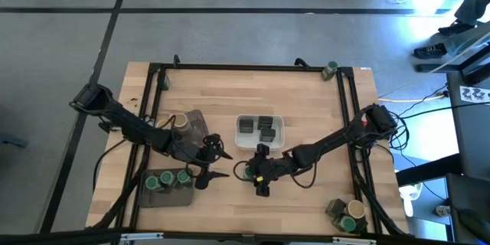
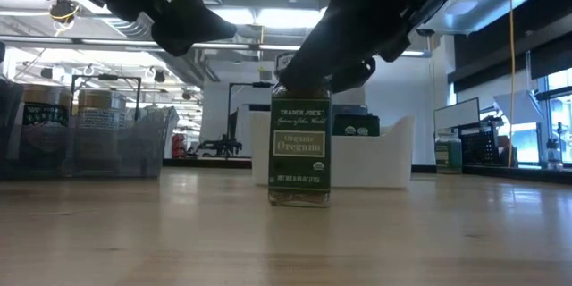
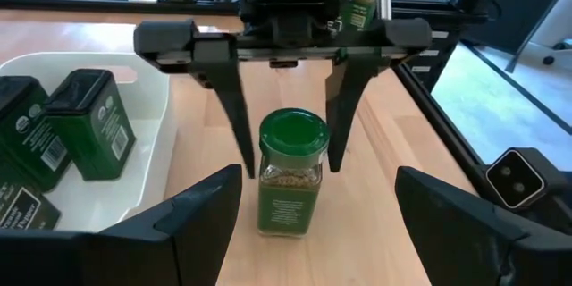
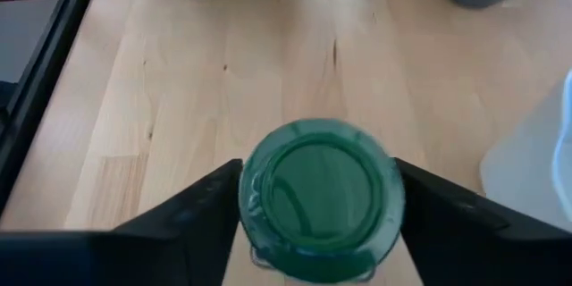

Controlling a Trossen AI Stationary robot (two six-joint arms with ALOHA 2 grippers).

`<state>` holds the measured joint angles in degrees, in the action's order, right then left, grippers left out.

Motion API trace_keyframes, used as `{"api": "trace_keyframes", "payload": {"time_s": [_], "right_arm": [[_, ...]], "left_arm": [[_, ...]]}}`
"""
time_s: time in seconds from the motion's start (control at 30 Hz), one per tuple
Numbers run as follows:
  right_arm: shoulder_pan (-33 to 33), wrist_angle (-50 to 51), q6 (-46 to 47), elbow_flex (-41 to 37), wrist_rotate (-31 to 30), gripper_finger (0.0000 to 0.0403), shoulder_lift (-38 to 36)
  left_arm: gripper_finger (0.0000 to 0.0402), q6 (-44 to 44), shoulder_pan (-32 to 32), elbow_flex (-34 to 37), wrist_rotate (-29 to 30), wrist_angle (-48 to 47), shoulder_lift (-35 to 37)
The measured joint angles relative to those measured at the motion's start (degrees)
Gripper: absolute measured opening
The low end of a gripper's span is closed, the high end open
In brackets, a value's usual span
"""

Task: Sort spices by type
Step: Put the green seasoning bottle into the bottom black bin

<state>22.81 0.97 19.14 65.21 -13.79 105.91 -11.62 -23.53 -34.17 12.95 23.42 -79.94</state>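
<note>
A green-lidded jar [image 3: 290, 174] labelled oregano stands upright on the table [image 1: 306, 99], just near of the white tray [image 1: 260, 132]. My right gripper [image 4: 320, 206] comes down over the jar, one finger on each side of its lid. My left gripper [image 3: 317, 210] is open and empty, level with the jar on its left and pointing at it. Dark tins [image 3: 89, 125] sit in the white tray. Three more green-lidded jars [image 1: 168, 178] stand in a dark grey tray near my left arm. A tan-topped jar [image 1: 180, 121] stands in another. My right gripper has the jar's green lid [image 4: 268, 188] between its two fingers [image 3: 241, 134], one on each opposite side. The fingers come from above, slanting down. The jar stays upright, and the low view shows its base [image 2: 300, 201] on the table.
A tan-topped jar and a dark tin [image 1: 344, 214] stand at the near right corner. Single jars stand at the far right corner [image 1: 331, 69] and the far left corner [image 1: 163, 80]. A black frame [image 1: 348, 122] borders the table. The white tray lies between the two arms and the far edge.
</note>
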Motion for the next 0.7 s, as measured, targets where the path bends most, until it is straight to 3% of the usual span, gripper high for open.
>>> {"api": "trace_keyframes", "payload": {"time_s": [0.17,0.33,0.43,0.6,0.7], "right_arm": [[0.03,2.21,-1.43,0.00,2.94,0.0311,-3.21],[2.53,11.49,1.06,0.00,3.11,0.0329,-10.15],[5.19,18.43,3.41,0.00,-1.64,0.0332,-12.84],[9.99,27.97,10.50,-0.10,-17.39,0.0332,-13.56],[12.22,30.10,14.92,-0.60,-22.92,0.0332,-13.08]], "left_arm": [[0.0292,0.37,0.00,0.00,0.00,2.86,-0.31],[0.0292,2.95,0.27,-0.12,-0.06,9.31,-2.63],[0.0292,2.92,1.39,-2.13,-0.07,8.95,-5.04],[0.0292,3.21,3.36,-7.37,-0.05,7.70,-10.34],[0.0292,3.00,4.10,-9.83,-0.13,7.17,-12.68]]}}
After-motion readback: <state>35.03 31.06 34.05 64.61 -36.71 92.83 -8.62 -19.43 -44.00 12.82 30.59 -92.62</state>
